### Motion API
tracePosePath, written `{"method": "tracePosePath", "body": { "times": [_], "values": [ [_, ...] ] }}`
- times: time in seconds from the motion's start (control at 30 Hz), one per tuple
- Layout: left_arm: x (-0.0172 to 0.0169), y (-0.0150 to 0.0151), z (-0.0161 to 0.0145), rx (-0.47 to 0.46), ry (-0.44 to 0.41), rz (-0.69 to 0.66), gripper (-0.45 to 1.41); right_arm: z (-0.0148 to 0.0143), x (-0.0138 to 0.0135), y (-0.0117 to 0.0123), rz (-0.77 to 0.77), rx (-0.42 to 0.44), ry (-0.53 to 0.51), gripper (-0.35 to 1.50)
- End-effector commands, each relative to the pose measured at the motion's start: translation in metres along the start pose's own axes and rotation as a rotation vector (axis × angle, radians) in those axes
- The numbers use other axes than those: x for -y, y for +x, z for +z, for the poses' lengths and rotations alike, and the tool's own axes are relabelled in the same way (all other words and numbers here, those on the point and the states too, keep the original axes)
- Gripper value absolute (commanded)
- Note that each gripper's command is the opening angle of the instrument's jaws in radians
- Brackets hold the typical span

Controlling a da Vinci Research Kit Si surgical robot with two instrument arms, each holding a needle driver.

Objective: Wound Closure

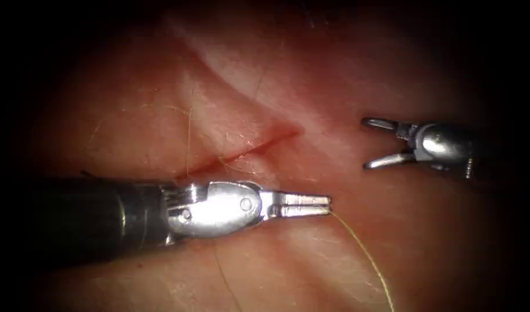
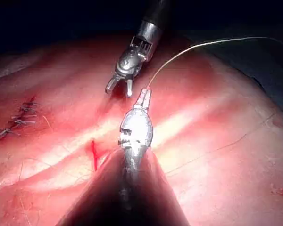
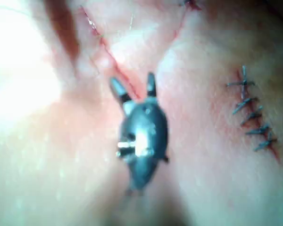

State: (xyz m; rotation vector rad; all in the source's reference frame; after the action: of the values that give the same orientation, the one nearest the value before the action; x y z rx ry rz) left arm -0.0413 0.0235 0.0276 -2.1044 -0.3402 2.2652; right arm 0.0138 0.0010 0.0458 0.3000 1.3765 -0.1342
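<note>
1. Nearest the endoscope, the left tool [image 1: 328, 203] is lying across the tissue [image 1: 426, 242] below the cut [image 1: 247, 151], its shaft coming in from the left and its jaws clenched on the thread [image 1: 366, 251] right at their tips.
2. The thread is running from those tips down and to the right over the tissue; in the left wrist view the thread [image 2: 188, 49] is arching up and away from the left tool [image 2: 145, 92].
3. The cut is sitting just above the left tool's wrist as a short red slanted line, with a fine strand lying across it; I cannot tell where the needle is.
4. Farther off, on the right side of the cut, the right tool [image 1: 366, 143] is hovering with its jaws spread wide, grasping nothing; the right wrist view is showing the right tool [image 3: 133, 85] the same way.
5. A finished row of dark stitches [image 3: 252, 117] is sitting well apart from the cut.
</note>
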Motion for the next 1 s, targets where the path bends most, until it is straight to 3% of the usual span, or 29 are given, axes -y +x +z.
{"method": "tracePosePath", "body": {
  "times": [0.03,0.2,0.4,0.8,1.0],
  "values": [
    [0.0002,-0.0005,0.0006,0.000,-0.001,0.003,-0.45,0.0013,0.0003,0.0006,-0.012,-0.009,0.006,1.06],
    [-0.0024,-0.0041,-0.0013,-0.014,-0.086,0.060,-0.45,0.0055,0.0033,0.0018,-0.105,-0.010,0.090,1.04],
    [-0.0041,-0.0042,-0.0015,-0.013,-0.165,0.101,-0.45,0.0094,0.0038,0.0014,-0.128,0.004,0.093,1.04],
    [-0.0043,-0.0034,-0.0010,0.000,-0.181,0.148,-0.45,0.0157,0.0047,0.0040,-0.092,-0.042,0.116,1.06],
    [-0.0042,-0.0035,-0.0010,0.002,-0.183,0.148,-0.45,0.0170,0.0048,0.0049,-0.082,-0.083,0.124,1.06]
  ]
}}
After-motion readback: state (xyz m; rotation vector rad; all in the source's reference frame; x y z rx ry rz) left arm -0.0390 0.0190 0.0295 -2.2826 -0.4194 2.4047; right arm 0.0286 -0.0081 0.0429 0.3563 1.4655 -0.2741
